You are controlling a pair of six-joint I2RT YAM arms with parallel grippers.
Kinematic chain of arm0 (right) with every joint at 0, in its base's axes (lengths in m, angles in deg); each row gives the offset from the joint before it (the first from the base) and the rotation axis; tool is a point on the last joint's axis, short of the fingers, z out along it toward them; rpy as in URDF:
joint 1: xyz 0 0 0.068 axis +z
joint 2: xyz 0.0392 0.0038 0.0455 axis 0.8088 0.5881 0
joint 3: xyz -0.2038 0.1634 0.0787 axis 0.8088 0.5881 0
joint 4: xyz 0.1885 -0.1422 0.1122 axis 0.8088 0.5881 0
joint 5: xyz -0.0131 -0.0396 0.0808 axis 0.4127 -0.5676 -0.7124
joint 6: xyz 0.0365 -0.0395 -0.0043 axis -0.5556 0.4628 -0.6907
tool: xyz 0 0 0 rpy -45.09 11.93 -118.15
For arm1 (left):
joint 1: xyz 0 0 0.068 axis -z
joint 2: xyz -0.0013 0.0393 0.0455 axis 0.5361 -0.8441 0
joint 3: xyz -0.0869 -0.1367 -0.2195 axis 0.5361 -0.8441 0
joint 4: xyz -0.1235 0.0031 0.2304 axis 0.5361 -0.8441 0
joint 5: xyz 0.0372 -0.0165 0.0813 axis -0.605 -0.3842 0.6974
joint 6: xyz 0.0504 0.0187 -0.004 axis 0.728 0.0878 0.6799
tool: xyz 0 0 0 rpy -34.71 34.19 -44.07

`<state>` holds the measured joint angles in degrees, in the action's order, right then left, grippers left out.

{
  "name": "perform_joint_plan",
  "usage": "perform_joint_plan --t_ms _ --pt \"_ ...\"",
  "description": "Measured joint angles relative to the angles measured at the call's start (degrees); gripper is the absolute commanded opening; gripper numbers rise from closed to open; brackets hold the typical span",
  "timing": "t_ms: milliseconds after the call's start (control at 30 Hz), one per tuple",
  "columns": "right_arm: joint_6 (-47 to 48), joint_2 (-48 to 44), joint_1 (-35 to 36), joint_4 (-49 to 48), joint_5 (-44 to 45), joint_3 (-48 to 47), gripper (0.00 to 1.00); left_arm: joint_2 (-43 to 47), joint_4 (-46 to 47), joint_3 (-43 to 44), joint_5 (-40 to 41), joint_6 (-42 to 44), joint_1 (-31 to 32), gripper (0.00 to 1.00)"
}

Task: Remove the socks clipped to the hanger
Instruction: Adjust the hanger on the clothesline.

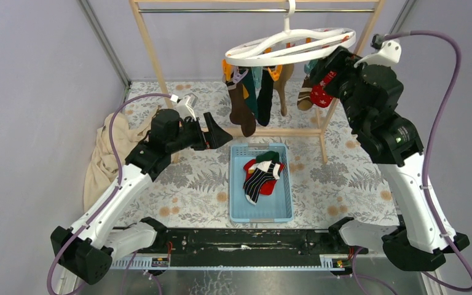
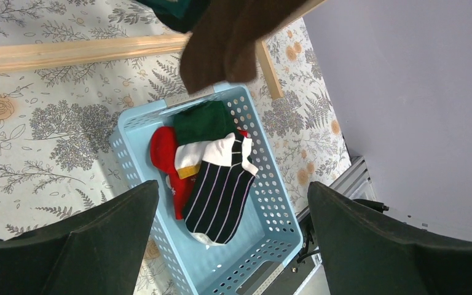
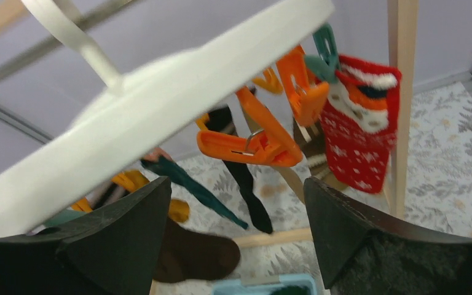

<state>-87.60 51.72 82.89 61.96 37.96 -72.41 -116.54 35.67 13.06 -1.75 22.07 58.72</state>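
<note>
Hanger (image 1: pixel 290 46) hooked on rail (image 1: pixel 221 10), tilted. Socks (image 1: pixel 249 104) hang clipped beneath it. Red sock (image 3: pixel 359 141) is clipped near the right gripper (image 1: pixel 335 61), whose jaws are apart and empty. Left gripper (image 1: pixel 220 132) is spread wide and empty, near the basket (image 1: pixel 276 209), which holds more socks.

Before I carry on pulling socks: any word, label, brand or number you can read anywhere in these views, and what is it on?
None: no view shows a readable word, number or brand.
Red sock: the white marks are a knitted pattern, not letters.
Blue basket and hanger: plain, no label visible.
Small box on the base rail: too small to tell whether it carries text.
</note>
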Motion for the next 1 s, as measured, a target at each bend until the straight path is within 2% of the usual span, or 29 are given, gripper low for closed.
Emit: perform_joint_plan --t_ms 300,667,800,1000 --pt "-1.7 -9.4 -0.1 -1.4 -4.5 21.0 0.96 -0.1 0.0 0.0 0.0 0.1 -0.1 0.99" --pt "-7.2 -16.4 -0.2 -10.6 -14.0 44.4 0.92 -0.5 -0.1 0.0 0.1 0.5 -0.1 0.99" --pt "-9.0 -15.2 -0.2 -14.5 -17.4 50.8 0.92 -0.4 -0.3 0.0 0.9 0.8 -0.2 0.99" --pt "-7.4 -6.2 1.0 -21.4 -22.0 50.6 0.92 0.1 -2.1 -0.1 5.1 1.8 -0.7 0.99"
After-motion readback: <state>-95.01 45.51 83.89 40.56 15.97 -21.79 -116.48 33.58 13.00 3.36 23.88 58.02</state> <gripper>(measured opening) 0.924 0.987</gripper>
